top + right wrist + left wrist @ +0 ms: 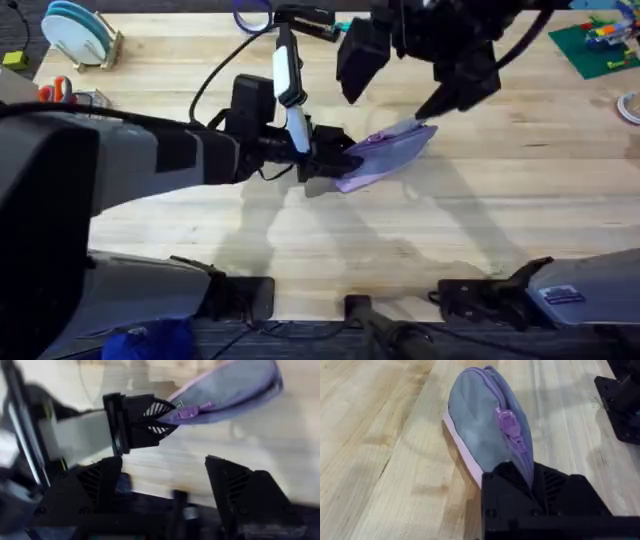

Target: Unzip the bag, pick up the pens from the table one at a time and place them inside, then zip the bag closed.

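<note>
The lavender bag (388,152) lies mid-table on the wooden table (480,230), one end lifted a little. My left gripper (335,160) is shut on that near end. In the left wrist view its black fingers (530,490) pinch the bag (480,425) just behind the purple zipper pull (505,419), and the zipper looks closed. My right gripper (440,100) hovers over the bag's far end. The right wrist view shows the right gripper (165,485) open and holding nothing, with the bag (235,390) and the left gripper (145,420) beyond it. The pens are out of view.
Blue plates in a rack (75,30) stand at the back left, with orange-handled scissors (55,90) below them. A green baseplate with bricks (600,45) sits at the back right. Bare wood stretches in front of the bag.
</note>
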Action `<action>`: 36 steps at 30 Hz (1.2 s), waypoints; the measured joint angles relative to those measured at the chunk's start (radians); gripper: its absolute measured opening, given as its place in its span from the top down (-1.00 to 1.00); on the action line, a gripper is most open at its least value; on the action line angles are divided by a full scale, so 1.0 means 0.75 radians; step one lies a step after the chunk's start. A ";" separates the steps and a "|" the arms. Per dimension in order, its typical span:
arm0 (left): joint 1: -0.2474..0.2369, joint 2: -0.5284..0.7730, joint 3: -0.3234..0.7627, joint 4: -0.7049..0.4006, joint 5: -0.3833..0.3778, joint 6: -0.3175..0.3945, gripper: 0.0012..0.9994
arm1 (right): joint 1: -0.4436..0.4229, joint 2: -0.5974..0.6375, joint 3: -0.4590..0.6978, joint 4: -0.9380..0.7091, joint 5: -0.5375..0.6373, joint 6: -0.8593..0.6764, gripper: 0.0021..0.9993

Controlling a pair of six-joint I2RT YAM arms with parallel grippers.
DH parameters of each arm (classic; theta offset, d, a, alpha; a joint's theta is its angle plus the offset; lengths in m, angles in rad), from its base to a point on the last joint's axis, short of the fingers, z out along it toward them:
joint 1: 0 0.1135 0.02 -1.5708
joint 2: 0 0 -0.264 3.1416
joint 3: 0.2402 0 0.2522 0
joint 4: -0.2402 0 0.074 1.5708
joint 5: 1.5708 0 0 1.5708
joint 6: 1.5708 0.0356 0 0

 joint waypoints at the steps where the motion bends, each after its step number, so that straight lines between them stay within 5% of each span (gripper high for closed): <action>1: 0.000 0.000 0.000 0.000 0.000 0.000 0.92 | 0.000 0.000 0.000 -0.002 0.004 0.078 -0.99; 12: 0.000 0.000 0.000 -0.001 0.000 0.028 0.92 | 0.000 0.037 0.003 0.001 0.041 0.617 -0.99; 18: 0.000 0.000 0.000 -0.002 0.001 0.075 0.92 | 0.000 0.212 0.003 0.012 0.049 0.676 -0.99; 36: 0.000 0.000 0.000 -0.003 0.001 0.082 0.92 | -0.004 0.340 0.003 0.004 0.059 0.734 -0.99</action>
